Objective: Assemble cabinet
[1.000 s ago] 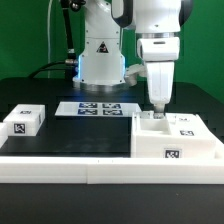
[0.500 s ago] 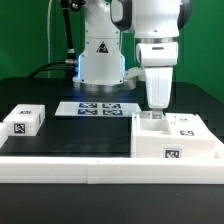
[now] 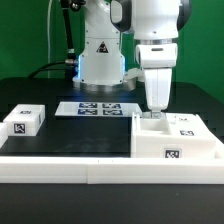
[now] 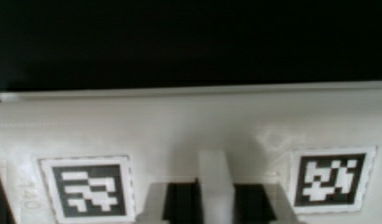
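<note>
The cabinet box (image 3: 176,143), large, white and tagged, lies at the exterior view's right behind the front bar. My gripper (image 3: 155,107) reaches straight down onto its rear left part. In the wrist view the box's white surface (image 4: 188,125) fills the lower part of the picture with a tag on either side. My gripper (image 4: 214,205) has its two dark fingers (image 4: 179,205) pressed against a thin white upright rib of the box. A small white tagged block (image 3: 25,122) lies apart at the exterior view's left. The other panels are not clearly visible.
The marker board (image 3: 100,108) lies flat at the back centre in front of the robot base (image 3: 100,60). A long white border bar (image 3: 90,168) runs along the front edge. The black mat (image 3: 80,135) spreads between block and box.
The gripper has sunk slightly onto the box's rear left part since a second ago. It has held still over the last half second. The box and block have not moved.
</note>
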You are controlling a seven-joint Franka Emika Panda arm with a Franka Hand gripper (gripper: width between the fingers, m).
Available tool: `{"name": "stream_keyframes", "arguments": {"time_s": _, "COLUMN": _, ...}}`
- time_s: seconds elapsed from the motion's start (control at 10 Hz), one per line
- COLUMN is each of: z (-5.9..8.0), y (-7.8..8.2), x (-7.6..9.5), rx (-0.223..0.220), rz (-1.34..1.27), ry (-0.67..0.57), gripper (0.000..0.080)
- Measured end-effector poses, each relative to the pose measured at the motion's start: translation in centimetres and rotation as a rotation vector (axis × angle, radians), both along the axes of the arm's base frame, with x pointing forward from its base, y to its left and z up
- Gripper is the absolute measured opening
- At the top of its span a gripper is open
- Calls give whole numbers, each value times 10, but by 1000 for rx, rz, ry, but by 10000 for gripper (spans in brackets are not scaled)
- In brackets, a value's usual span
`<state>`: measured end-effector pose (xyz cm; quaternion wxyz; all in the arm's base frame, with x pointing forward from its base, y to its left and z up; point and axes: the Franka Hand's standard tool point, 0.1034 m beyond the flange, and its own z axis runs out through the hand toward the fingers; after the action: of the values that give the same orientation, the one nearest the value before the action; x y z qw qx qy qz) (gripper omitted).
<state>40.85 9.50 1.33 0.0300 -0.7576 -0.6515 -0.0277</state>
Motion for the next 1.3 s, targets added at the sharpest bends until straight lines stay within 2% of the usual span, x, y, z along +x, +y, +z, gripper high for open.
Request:
{"name": "stream_keyframes", "arguments": {"time_s": 0.6, "z": 3, "y": 0, "x": -1, "rx": -6, "rz": -16, "ry": 9, "gripper": 67}}
{"name": "stream_keyframes", "arguments": {"time_s": 0.8, "z": 26, "y": -2, "x": 1, "rx": -35, "rz": -23, "ry": 10, "gripper": 68}}
{"name": "stream_keyframes", "arguments": {"time_s": 0.9, "z": 33, "y": -4, "x": 3, "rx": -45, "rz": -22, "ry": 10, "gripper": 68}}
{"name": "stream_keyframes", "arguments": {"time_s": 1.3, "z": 41, "y": -16, "x": 14, "rx": -57, "rz": -31, "ry": 14, "gripper": 68}}
